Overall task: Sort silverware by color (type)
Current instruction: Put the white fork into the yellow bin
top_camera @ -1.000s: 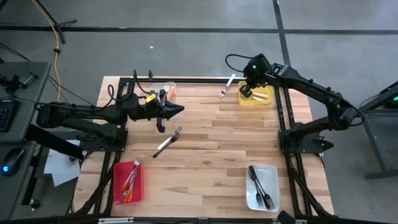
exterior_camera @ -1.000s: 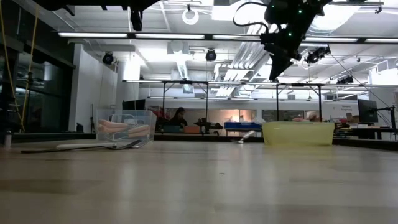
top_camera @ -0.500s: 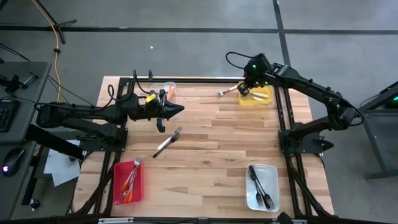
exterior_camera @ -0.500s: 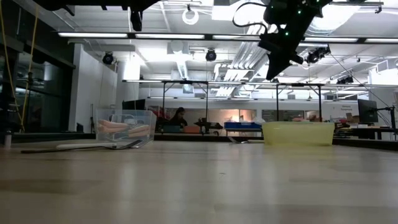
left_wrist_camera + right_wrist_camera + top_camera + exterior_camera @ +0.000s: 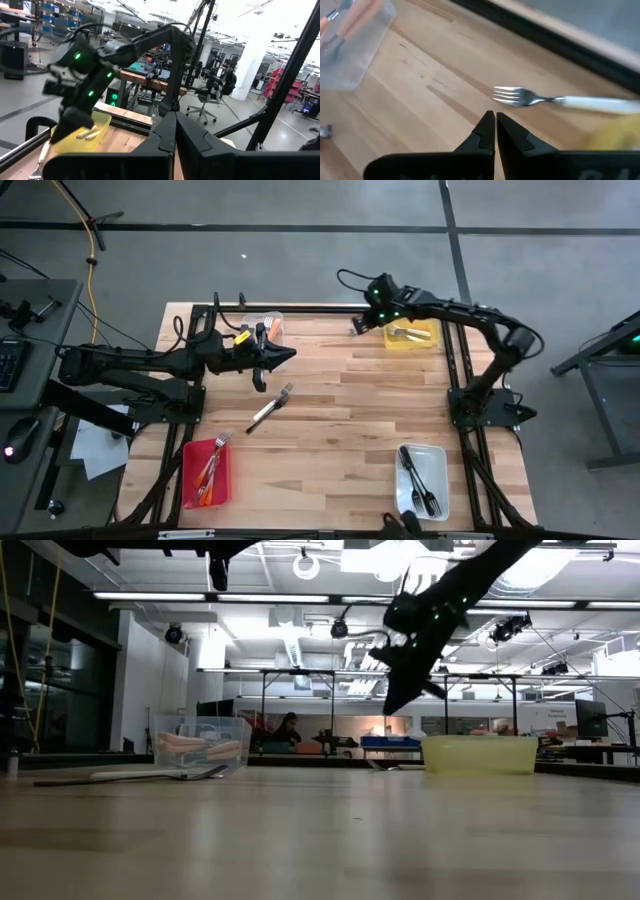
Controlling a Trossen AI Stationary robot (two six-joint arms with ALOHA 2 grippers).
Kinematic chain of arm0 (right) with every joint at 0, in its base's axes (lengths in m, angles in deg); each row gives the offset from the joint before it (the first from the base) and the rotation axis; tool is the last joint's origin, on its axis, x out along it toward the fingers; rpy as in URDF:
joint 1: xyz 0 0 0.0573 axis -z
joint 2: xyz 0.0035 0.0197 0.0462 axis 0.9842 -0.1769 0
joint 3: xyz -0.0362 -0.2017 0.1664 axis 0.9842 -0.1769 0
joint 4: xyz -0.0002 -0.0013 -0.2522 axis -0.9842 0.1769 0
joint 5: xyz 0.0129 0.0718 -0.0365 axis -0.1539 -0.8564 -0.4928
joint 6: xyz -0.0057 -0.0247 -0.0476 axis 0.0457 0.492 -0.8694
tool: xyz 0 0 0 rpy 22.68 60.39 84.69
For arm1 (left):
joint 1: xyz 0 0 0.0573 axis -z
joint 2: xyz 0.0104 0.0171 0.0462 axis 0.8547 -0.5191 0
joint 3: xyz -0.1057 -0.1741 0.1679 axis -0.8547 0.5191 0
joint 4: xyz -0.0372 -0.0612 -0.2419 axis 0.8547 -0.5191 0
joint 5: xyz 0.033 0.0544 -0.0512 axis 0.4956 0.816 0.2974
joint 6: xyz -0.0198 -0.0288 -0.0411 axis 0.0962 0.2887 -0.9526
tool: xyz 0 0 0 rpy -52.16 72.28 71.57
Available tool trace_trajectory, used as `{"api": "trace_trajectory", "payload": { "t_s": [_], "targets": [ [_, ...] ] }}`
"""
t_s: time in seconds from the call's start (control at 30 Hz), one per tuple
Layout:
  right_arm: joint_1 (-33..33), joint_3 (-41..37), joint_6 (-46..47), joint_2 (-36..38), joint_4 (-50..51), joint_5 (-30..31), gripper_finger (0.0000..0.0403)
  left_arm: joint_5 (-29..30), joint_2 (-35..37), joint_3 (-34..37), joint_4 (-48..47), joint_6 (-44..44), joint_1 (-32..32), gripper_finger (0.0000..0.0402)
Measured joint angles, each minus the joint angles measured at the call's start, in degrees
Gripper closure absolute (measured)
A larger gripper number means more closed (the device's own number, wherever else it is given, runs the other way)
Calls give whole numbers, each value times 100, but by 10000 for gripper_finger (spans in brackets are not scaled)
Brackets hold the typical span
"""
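Since a second ago the right arm has swung over from above the yellow bin (image 5: 411,335) toward the table's middle, so the right gripper (image 5: 362,326) now hangs just past that bin's inner side, right over the white fork (image 5: 560,100). That fork has also shifted, lying closer to the bin than before. Fingers pressed together, nothing in them. From the wrist cam the fork lies flat on the wood, long axis running roughly along the table's far edge, tines pointing away from the yellow bin and the white handle reaching back to the bin.

Left gripper (image 5: 288,355) hasn't budged, parked over the left half of the table beside the clear bin (image 5: 268,326), fingers also pressed shut and empty.

Other silverware: a dark fork (image 5: 270,408) lies loose on the wood below the left gripper, on a diagonal, tines toward the far right, handle toward the near left. Red bin (image 5: 207,474) at the near left has red and orange-handled pieces lined up roughly front to back. White bin (image 5: 420,482) at the near right holds dark forks (image 5: 419,480), also front to back. Clear bin has orange handles in it, and the yellow bin has a couple of pieces I can't make out well.
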Motion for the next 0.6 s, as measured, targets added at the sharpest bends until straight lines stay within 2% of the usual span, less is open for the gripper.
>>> {"api": "trace_trajectory", "payload": {
  "t_s": [0.07,0.2,0.43,0.6],
  "targets": [
    [-36,0,157,-237,-195,-161,395,0,0,0,0,3,0,401],
    [-173,0,90,-578,-529,-24,357,14,0,0,0,0,0,401],
    [-352,0,-171,-994,-727,684,253,22,0,0,0,-137,0,401],
    [-632,133,-520,-1310,-751,1278,222,22,0,0,-1,-146,0,401]
  ]
}}
